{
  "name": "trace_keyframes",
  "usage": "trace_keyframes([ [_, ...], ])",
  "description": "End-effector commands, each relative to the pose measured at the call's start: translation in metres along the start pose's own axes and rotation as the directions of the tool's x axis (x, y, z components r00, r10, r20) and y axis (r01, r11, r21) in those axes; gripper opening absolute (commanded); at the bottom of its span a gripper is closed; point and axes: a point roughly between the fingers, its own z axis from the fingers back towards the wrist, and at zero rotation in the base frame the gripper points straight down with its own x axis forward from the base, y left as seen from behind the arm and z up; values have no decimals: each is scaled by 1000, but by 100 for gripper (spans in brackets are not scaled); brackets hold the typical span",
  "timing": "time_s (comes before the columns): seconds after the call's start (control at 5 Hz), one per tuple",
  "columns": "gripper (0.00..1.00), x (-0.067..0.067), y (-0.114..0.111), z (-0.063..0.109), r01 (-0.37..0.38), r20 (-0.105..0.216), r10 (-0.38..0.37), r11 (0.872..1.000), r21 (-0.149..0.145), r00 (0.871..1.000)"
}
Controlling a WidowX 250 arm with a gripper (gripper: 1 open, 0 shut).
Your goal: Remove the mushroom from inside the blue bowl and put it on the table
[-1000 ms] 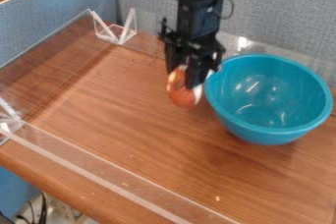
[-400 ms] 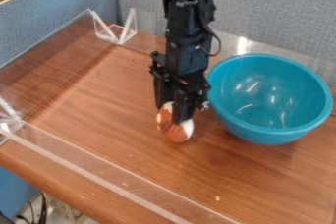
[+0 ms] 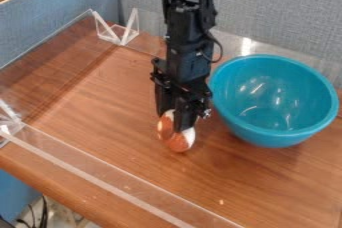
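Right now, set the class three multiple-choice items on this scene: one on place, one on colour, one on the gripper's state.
1. Where is the mushroom?
A) inside the bowl
B) left of the bowl in the picture
C) behind the bowl

2. What colour is the bowl?
A) teal-blue
B) yellow
C) white

3. What is the gripper doing?
A) reaching into the bowl
B) pushing the bowl
C) holding the mushroom

Key:
1 B: it shows outside the bowl's left rim.
2 A: wall and inside are teal-blue.
3 C: the mushroom sits between its fingertips.
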Motion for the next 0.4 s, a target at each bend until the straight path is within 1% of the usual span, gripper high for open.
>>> trace_keyframes([
  [0.0, 0, -1, 4, 22, 0, 80, -2, 1000, 26, 997],
  [0.2, 0, -4, 4, 20, 0, 80, -1, 1000, 20, 997],
])
